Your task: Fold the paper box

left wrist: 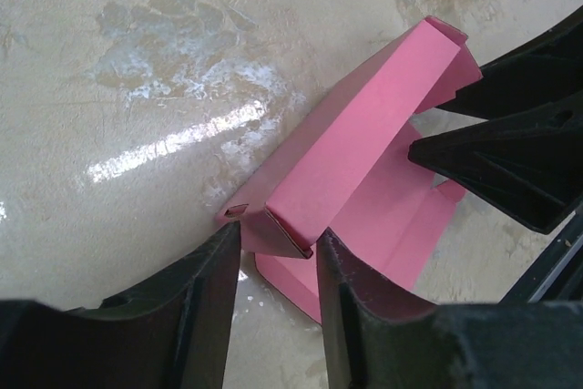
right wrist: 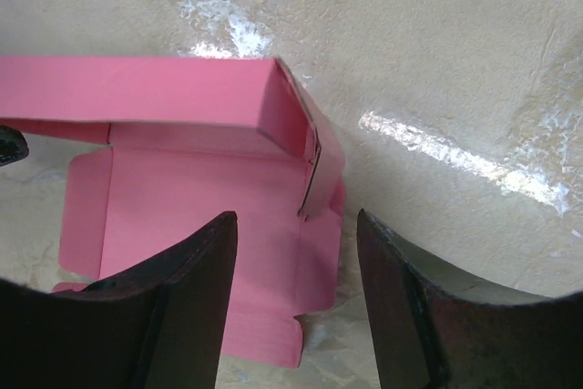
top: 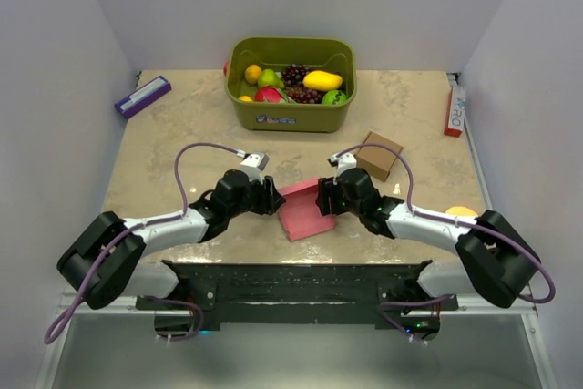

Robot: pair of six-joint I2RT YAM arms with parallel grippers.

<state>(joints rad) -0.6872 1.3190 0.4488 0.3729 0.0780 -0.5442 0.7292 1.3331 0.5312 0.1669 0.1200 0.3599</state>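
The paper box (top: 305,209) is a pink card piece lying between the two grippers, with one long wall folded up and its base flat on the table. My left gripper (top: 276,198) is at its left end. In the left wrist view the gripper (left wrist: 278,245) is partly open, and its fingers (left wrist: 205,298) stand close on either side of the box's (left wrist: 364,143) folded end flap. My right gripper (top: 323,199) is at the right end. In the right wrist view the gripper (right wrist: 296,252) is open over the box's (right wrist: 182,198) base, and the raised corner flap is just beyond the fingertips, untouched.
A green bin (top: 291,116) of toy fruit stands at the back centre. A small brown cardboard box (top: 379,156) sits just behind the right gripper. A purple box (top: 142,96) lies at the back left and a red-white box (top: 455,108) at the back right.
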